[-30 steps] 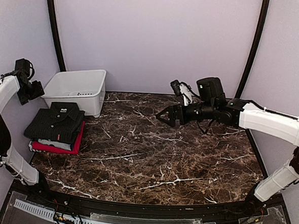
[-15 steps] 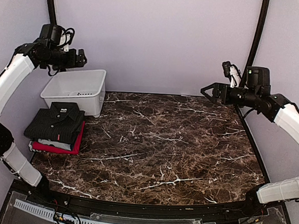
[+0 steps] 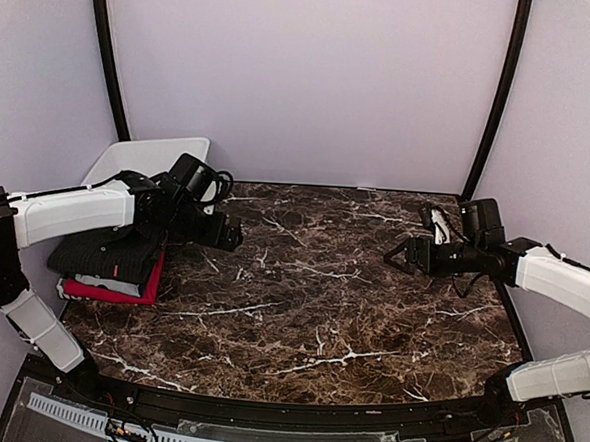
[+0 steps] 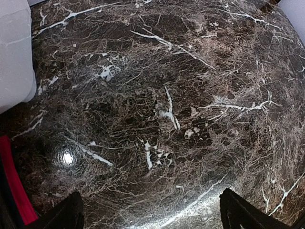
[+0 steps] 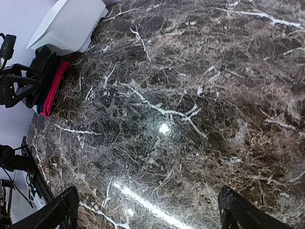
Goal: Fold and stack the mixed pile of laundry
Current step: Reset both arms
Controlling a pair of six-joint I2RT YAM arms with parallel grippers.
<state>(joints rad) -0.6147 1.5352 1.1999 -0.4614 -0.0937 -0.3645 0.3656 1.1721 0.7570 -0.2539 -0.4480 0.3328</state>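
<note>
The laundry pile (image 3: 100, 257) lies folded and stacked at the table's left edge: a dark pinstriped collared shirt on top, a red T-shirt (image 3: 122, 293) at the bottom. My left arm reaches over the stack. Its gripper (image 3: 230, 238) is open and empty, just right of the stack above bare marble. In the left wrist view the gripper (image 4: 155, 217) shows only marble between its fingertips (image 4: 66, 214), with the red T-shirt (image 4: 15, 188) at the left border. My right gripper (image 3: 397, 255) hovers open and empty at right. The right wrist view of this gripper (image 5: 152, 212) shows the pile (image 5: 47, 78) far off.
A white plastic bin (image 3: 139, 157) stands behind the stack at the back left; it also shows as the bin (image 4: 14, 52) and the bin (image 5: 66, 24). The marble table (image 3: 309, 312) is ringed by lilac walls and a black rim at the front.
Both arms have come down from raised poses. The left gripper swung from above the bin to just right of the stack. The right gripper dropped lower over the table's right side.
</note>
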